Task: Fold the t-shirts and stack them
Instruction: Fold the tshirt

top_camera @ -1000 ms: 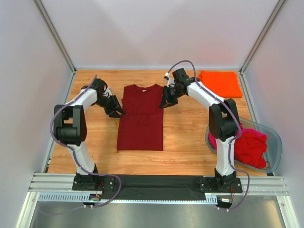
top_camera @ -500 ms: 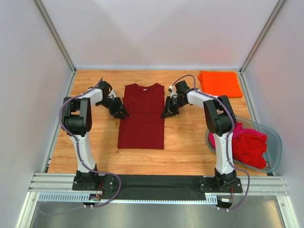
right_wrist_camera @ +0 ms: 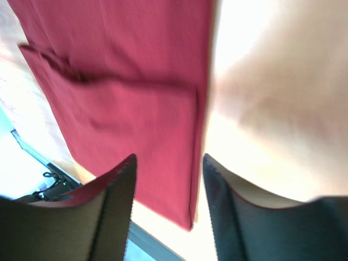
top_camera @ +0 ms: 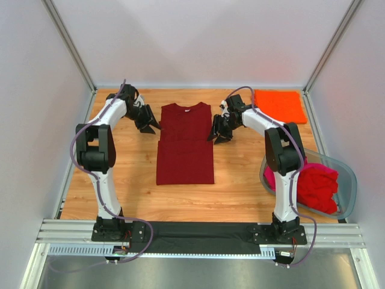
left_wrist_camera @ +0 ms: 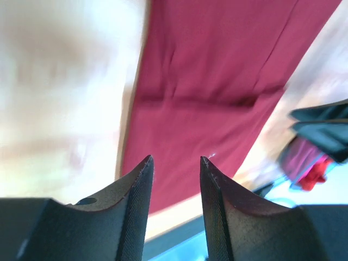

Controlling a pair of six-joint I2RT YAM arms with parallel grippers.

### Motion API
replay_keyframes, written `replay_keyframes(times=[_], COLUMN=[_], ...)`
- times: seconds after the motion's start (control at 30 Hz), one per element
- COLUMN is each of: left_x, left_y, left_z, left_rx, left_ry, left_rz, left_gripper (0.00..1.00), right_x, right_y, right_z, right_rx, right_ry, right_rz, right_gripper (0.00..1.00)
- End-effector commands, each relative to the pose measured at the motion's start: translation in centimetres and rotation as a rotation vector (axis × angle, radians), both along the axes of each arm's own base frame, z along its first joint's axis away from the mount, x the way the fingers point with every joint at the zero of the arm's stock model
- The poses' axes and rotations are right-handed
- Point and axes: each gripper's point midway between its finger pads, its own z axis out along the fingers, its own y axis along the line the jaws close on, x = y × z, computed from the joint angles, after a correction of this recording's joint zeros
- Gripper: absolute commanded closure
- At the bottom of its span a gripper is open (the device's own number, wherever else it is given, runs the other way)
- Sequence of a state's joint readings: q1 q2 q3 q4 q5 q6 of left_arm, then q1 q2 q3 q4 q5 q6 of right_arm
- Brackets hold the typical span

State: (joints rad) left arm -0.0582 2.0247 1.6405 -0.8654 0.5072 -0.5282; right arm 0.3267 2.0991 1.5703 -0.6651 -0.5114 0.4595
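A dark maroon t-shirt (top_camera: pixel 185 147) lies flat in the middle of the wooden table, collar toward the back and sleeves folded in. My left gripper (top_camera: pixel 150 125) stands just off its upper left edge, open with nothing between its fingers. In the left wrist view this gripper (left_wrist_camera: pixel 176 159) hovers over the maroon cloth (left_wrist_camera: pixel 217 81). At the shirt's upper right edge my right gripper (top_camera: pixel 218 134) is also open and empty. The right wrist view shows that gripper (right_wrist_camera: pixel 168 157) above the shirt's side edge (right_wrist_camera: pixel 125 70). A folded orange t-shirt (top_camera: pixel 278 105) lies at the back right.
A grey translucent tub (top_camera: pixel 349 176) at the right edge holds crumpled red and magenta-pink t-shirts (top_camera: pixel 316 183). White walls with metal posts close in the table on three sides. The black arm-base rail (top_camera: pixel 192 232) runs along the near edge.
The maroon shirt has slid to the right and slightly toward the back. The left gripper moved back along the shirt's side, and the right gripper has opened and let go of the cloth.
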Motion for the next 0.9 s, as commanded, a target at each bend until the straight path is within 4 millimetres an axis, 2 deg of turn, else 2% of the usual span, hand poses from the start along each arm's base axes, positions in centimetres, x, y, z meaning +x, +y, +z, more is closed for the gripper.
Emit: replay_keyframes(times=[0.0,0.03,0.07,0.1,0.13,0.17,0.2,0.23,0.27,0.33,0.37,0.53,0.87], left_x=[-6.7,-7.9,-10.5,-11.1,-12.1,-14.0,-14.4,-15.6,-16.1,-17.3,-17.6,-19.3,-20.7], left_y=[1.0,0.9,0.8,0.6,0.5,0.4,0.1,0.0,-0.1,-0.1,0.0,0.0,0.2], left_z=[0.7,0.3,-1.4,-1.1,-1.5,-2.6,-2.5,-3.1,-3.2,-3.7,-4.0,-5.4,-7.5], left_rx=[0.045,0.030,0.021,0.006,0.000,-0.007,-0.028,-0.039,-0.052,-0.057,-0.049,-0.053,-0.043], left_ry=[0.081,0.093,0.152,0.125,0.130,0.174,0.160,0.189,0.198,0.222,0.229,0.272,0.314], left_rz=[-0.061,-0.066,-0.071,-0.074,-0.078,-0.081,-0.087,-0.090,-0.094,-0.102,-0.102,-0.091,-0.072], left_gripper=[0.52,0.52,0.52,0.52,0.51,0.51,0.50,0.50,0.50,0.50,0.50,0.50,0.52], right_x=[-4.4,-6.2,-7.3,-8.4,-10.5,-11.4,-12.0,-13.7,-14.5,-15.2,-15.9,-16.3,-17.2], right_y=[-0.9,-1.3,-1.3,-1.0,-1.4,-1.3,-0.6,-0.9,-0.5,-0.2,-0.4,0.2,0.3], right_z=[3.3,2.4,2.2,2.7,1.1,0.8,1.3,0.0,-0.1,-0.2,-1.0,-2.6,-4.8], right_rx=[-0.071,-0.091,-0.100,-0.089,-0.096,-0.087,-0.062,-0.077,-0.078,-0.077,-0.085,-0.076,-0.109], right_ry=[-0.003,0.023,0.034,0.027,0.082,0.098,0.079,0.115,0.109,0.085,0.095,0.105,0.119], right_rz=[-0.037,-0.030,-0.029,-0.022,-0.017,-0.017,-0.013,-0.007,0.010,0.018,0.024,0.017,0.040], right_gripper=[0.45,0.43,0.41,0.41,0.41,0.42,0.42,0.43,0.43,0.43,0.43,0.46,0.53])
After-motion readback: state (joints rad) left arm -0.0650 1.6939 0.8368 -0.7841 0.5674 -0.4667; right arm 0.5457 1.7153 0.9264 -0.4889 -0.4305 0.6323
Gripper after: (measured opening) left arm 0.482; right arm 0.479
